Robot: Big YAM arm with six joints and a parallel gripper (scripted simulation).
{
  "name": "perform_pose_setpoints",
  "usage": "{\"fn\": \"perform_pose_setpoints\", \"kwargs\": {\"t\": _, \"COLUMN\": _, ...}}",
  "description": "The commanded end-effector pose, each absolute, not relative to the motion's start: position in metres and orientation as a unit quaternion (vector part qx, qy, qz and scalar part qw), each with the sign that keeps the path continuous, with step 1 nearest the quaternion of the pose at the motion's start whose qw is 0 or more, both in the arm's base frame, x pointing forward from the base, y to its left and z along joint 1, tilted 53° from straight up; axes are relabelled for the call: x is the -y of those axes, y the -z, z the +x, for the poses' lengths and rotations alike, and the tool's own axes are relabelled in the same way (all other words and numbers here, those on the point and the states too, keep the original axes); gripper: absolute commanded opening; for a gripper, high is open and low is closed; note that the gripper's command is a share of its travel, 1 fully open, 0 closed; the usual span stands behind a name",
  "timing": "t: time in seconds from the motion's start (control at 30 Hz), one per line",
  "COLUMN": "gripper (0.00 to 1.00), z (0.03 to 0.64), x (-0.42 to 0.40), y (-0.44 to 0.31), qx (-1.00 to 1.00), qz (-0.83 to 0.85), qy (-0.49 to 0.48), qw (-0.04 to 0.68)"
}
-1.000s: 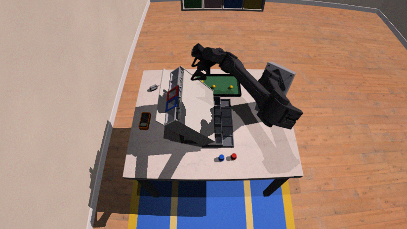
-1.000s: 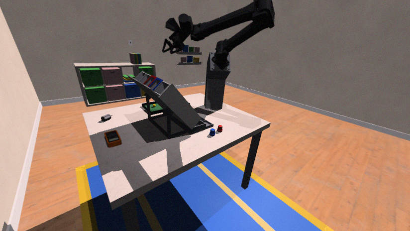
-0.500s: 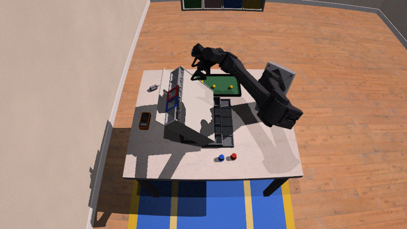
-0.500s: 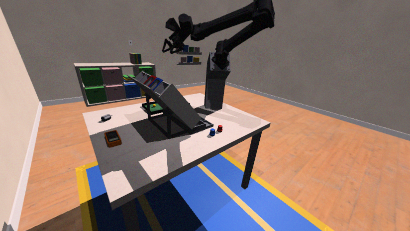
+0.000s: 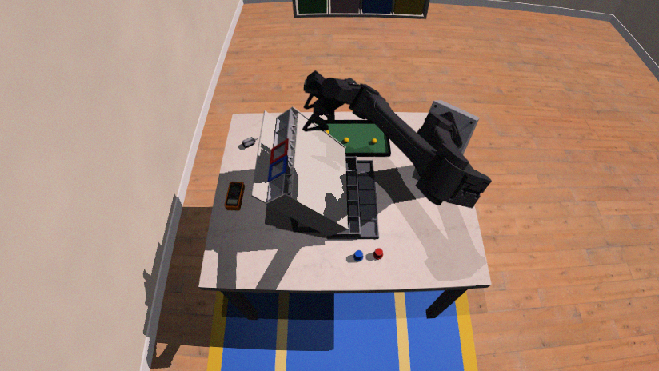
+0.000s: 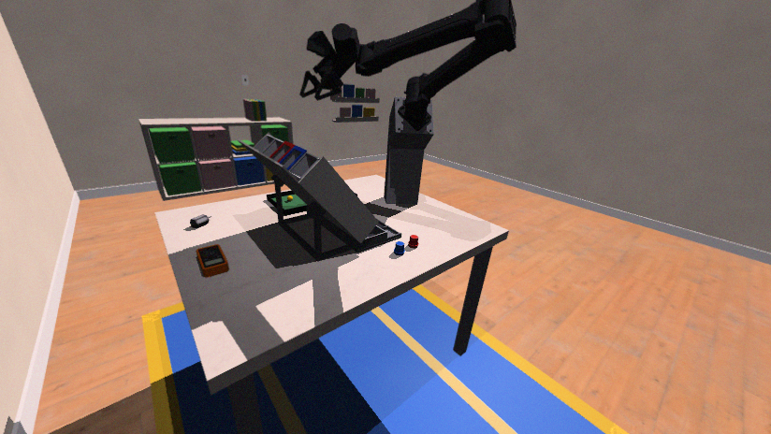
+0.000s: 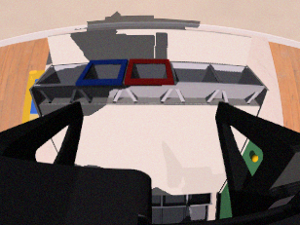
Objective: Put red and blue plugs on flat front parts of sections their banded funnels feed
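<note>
Spread wide with nothing between its fingers, the pincer point(image 5: 317, 112) point(image 6: 321, 89) point(image 7: 149, 109) is held high, probably so that the sloped cover point(image 5: 317, 170) point(image 6: 340, 205) point(image 7: 131, 135) can be cleared. The squat, round red plug point(image 5: 378, 253) point(image 6: 414, 240) and blue plug point(image 5: 358, 254) point(image 6: 399, 248) are set on the pale tabletop point(image 5: 429, 257) point(image 6: 453, 226) — likely held back until the pipes are tested with marbles point(image 5: 346, 139) point(image 6: 290, 198) point(image 7: 254, 158).
</note>
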State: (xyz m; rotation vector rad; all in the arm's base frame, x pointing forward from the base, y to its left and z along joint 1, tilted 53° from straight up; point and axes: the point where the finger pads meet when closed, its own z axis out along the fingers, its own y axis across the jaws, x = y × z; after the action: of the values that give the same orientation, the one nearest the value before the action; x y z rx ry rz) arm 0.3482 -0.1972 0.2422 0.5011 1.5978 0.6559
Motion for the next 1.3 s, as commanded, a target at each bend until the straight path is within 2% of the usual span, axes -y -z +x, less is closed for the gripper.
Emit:
{"fn": "perform_pose_setpoints", "kwargs": {"t": 0.0, "gripper": 1.0, "z": 0.3572, "x": 0.2017, "y": -0.2534, "qx": -0.695, "qz": 0.214, "qy": -0.287, "qw": 0.624}}
{"fn": "perform_pose_setpoints", "kwargs": {"t": 1.27, "gripper": 1.0, "z": 0.3556, "x": 0.2003, "y": -0.2516, "qx": -0.695, "qz": 0.215, "qy": -0.288, "qw": 0.623}}
